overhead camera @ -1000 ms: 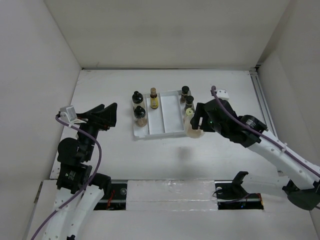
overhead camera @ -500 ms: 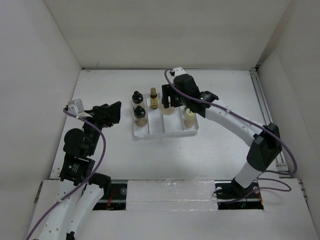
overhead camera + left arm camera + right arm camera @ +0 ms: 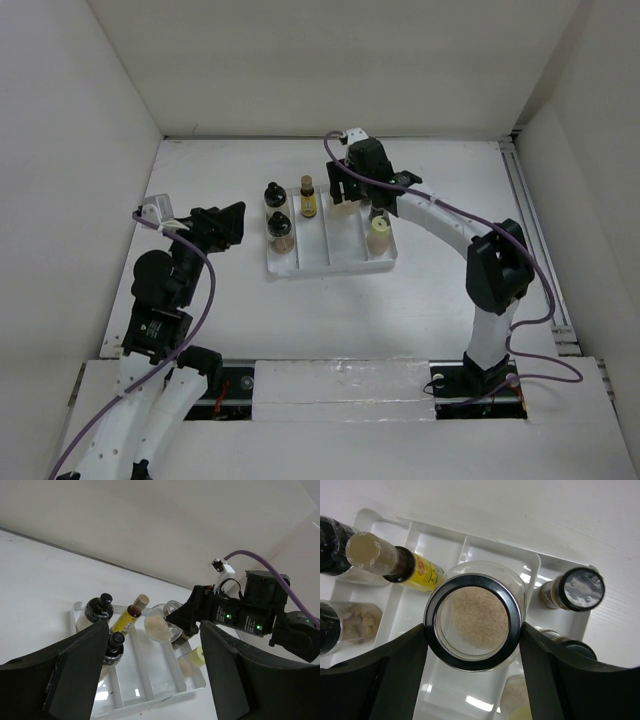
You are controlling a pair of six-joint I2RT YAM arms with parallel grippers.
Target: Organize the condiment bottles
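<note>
My right gripper (image 3: 345, 190) (image 3: 473, 630) is shut on the clear jar (image 3: 474, 615) with tan grains. It holds the jar over the far end of the white divided tray (image 3: 330, 264), above the middle compartment. The jar also shows in the left wrist view (image 3: 159, 625). Two black-capped bottles (image 3: 272, 192) (image 3: 280, 230) stand in the left compartment. The amber yellow-labelled bottle (image 3: 308, 198) stands beside them. The cream-yellow bottle (image 3: 379, 232) and a black-capped bottle (image 3: 580, 587) stand in the right compartment. My left gripper (image 3: 225, 225) (image 3: 152, 650) is open and empty, left of the tray.
White walls enclose the table on three sides. A metal rail (image 3: 525, 210) runs along the right edge. The right arm's purple cable (image 3: 440, 205) arcs over the table right of the tray.
My right arm swung from the tray's right side to its far end, carrying the jar over the middle compartment. My left arm shifted slightly toward the tray.
</note>
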